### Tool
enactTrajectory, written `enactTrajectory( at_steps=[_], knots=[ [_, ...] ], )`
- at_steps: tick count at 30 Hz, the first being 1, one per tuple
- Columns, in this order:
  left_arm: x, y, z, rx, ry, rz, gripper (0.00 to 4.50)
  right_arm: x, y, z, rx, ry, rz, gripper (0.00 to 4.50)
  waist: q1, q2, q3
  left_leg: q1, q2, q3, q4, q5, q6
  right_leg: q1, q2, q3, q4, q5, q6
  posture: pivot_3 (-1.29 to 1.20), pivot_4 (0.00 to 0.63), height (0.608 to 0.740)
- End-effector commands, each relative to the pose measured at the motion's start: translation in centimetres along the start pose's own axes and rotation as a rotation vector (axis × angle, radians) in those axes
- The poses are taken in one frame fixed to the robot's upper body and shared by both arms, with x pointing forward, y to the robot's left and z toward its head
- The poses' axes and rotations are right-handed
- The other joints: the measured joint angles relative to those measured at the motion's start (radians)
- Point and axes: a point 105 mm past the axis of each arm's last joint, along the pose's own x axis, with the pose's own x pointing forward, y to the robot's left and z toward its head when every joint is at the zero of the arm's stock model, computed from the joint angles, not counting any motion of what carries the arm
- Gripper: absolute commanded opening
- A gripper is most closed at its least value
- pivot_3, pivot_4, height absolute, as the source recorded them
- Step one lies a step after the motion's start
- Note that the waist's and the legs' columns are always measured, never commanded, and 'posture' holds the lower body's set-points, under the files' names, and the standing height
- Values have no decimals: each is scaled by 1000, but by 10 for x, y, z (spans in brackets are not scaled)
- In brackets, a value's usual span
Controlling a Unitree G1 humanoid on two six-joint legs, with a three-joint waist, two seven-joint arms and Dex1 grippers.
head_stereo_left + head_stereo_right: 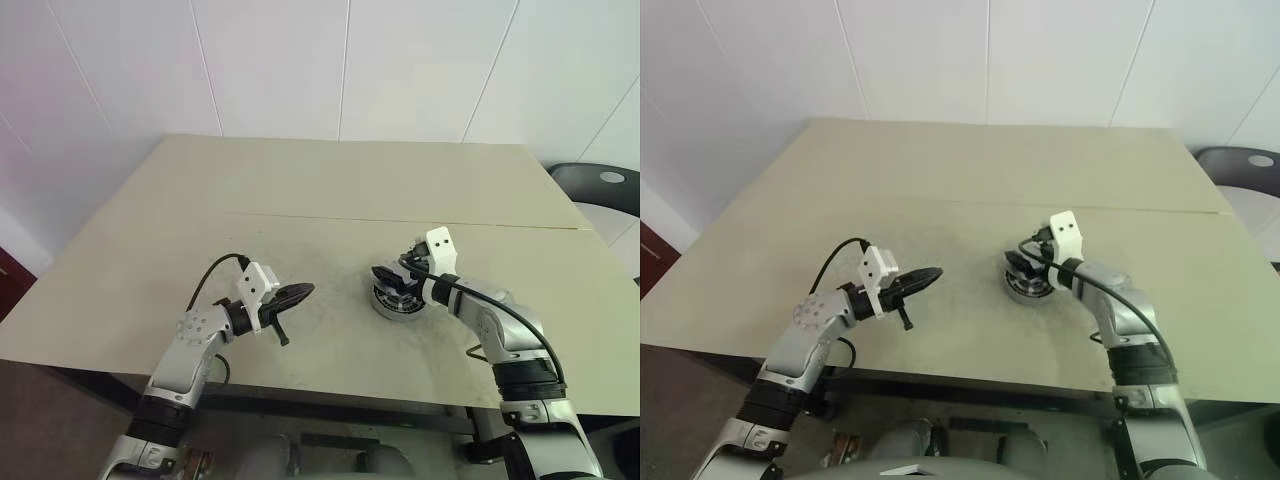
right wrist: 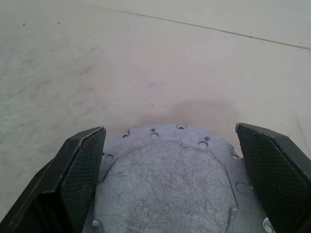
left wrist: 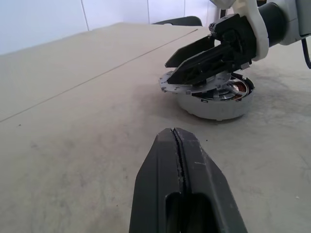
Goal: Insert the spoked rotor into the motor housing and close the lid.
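The motor housing stands on the table, a pale round shell with coppery windings showing at one side. The lid, a scratched grey metal disc with small holes around its rim, lies askew on top of it. My right gripper hovers just over the lid, open, with one black finger to each side of the disc. My left gripper is shut on nothing and points level across the table toward the housing, a short way to its left. The spoked rotor is partly hidden.
The beige table has a seam running across its middle. A black chair stands off the table's far right corner. White wall panels rise behind the table.
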Motion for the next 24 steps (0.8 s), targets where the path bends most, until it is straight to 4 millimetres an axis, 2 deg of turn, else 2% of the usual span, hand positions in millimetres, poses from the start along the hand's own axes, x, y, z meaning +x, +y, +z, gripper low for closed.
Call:
enactTrajectory(
  at_steps=[1,5,9,15,20,24],
  knots=[
    [2,0,10,37,-27,-5,0,-7,-4,9,-32,6,30,4475,0,0,0,0,0,0,0,0,0,0,0,0,0,0,0,0,0,740],
    [2,1,8,40,-21,-5,0,-17,16,12,-126,11,198,4475,0,0,0,0,0,0,0,0,0,0,0,0,0,0,0,0,0,740],
    [3,1,8,44,-21,-4,0,-16,12,14,-139,12,182,4475,-4,0,0,0,0,0,0,0,0,1,0,0,1,0,0,0,0,740],
    [3,2,8,49,-21,3,0,-12,11,16,-142,-14,161,3197,-2,0,0,0,0,0,0,0,0,0,0,0,0,0,0,0,0,740],
    [3,3,8,52,-18,6,0,-11,12,21,-143,-43,159,3198,-3,0,0,0,0,0,0,0,0,0,0,0,1,0,0,0,0,740],
    [4,3,8,51,-19,6,0,-14,7,37,-74,-126,157,3198,-3,0,0,0,0,0,0,0,0,0,0,0,0,0,1,0,0,740]
  ],
)
